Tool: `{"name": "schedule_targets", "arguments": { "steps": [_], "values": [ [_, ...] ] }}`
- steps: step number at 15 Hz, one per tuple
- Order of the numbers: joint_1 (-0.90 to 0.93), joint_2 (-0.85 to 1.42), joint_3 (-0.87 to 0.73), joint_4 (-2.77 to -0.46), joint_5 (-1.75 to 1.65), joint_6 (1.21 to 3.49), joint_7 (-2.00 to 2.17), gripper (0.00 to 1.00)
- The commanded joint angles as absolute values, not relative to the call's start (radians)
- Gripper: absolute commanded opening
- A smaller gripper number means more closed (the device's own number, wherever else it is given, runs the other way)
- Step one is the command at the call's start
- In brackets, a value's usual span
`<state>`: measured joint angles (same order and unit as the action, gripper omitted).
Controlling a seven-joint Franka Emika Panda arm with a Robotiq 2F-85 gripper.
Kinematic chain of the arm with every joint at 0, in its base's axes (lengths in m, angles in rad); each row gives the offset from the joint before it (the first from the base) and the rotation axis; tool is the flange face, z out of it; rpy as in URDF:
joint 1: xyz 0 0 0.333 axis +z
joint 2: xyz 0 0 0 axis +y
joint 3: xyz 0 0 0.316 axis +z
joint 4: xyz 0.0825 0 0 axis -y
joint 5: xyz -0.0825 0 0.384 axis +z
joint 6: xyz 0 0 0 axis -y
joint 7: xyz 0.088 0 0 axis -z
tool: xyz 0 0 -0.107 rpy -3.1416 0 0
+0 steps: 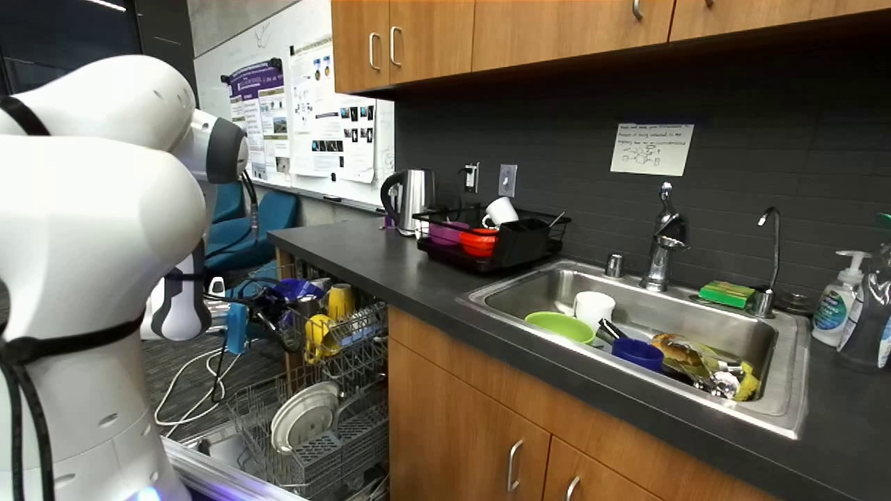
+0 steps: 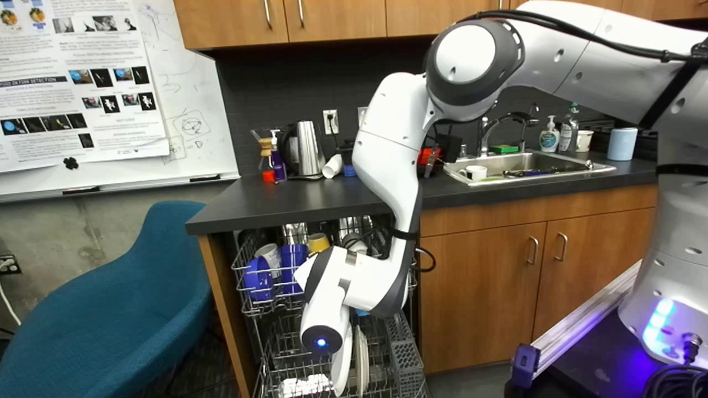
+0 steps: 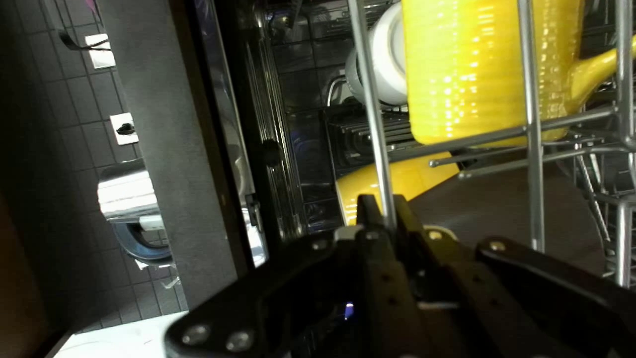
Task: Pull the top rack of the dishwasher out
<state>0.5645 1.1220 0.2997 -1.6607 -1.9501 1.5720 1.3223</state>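
Observation:
The top rack (image 1: 358,362) is a pale-grey wire basket with yellow cups (image 1: 341,300) and blue cups (image 2: 293,265). It is partly out under the counter and also shows in an exterior view (image 2: 251,312). The dishwasher (image 3: 310,99) is open, with a dark interior. In the wrist view my gripper (image 3: 385,204) is closed around one thin upright wire of the top rack (image 3: 380,149), a finger on each side. A large yellow mug (image 3: 467,64) is just behind the wires. My gripper (image 1: 268,306) is small in an exterior view, at the rack's outer end; the arm hides it in the other.
The lower basket (image 2: 406,359) with white plates (image 1: 306,414) is pulled out below. The dark counter (image 2: 298,207) overhangs the rack. Wooden cabinets (image 1: 459,417) stand beside it. A blue chair (image 2: 121,298) is close on the far side. Cables hang along the arm.

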Motion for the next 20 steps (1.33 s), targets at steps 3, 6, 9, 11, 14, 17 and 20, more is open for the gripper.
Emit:
{"name": "schedule_targets", "arguments": {
  "steps": [3, 6, 9, 11, 14, 17, 20],
  "values": [
    [0.532, 1.089, 0.352, -1.797, -1.871, 1.537, 1.373, 0.02],
    [0.511, 1.081, 0.365, -1.822, -1.881, 1.583, 1.362, 0.02],
    [0.481, 1.058, 0.379, -1.860, -1.897, 1.646, 1.357, 0.02],
    [0.465, 1.038, 0.383, -1.891, -1.928, 1.702, 1.368, 0.02],
    [0.448, 1.019, 0.382, -1.921, -1.998, 1.773, 1.374, 0.02],
    [0.470, 1.061, 0.366, -1.872, -1.980, 1.693, 1.350, 0.02],
    [0.472, 1.092, 0.369, -1.847, -1.972, 1.658, 1.357, 0.02]
  ]
}}
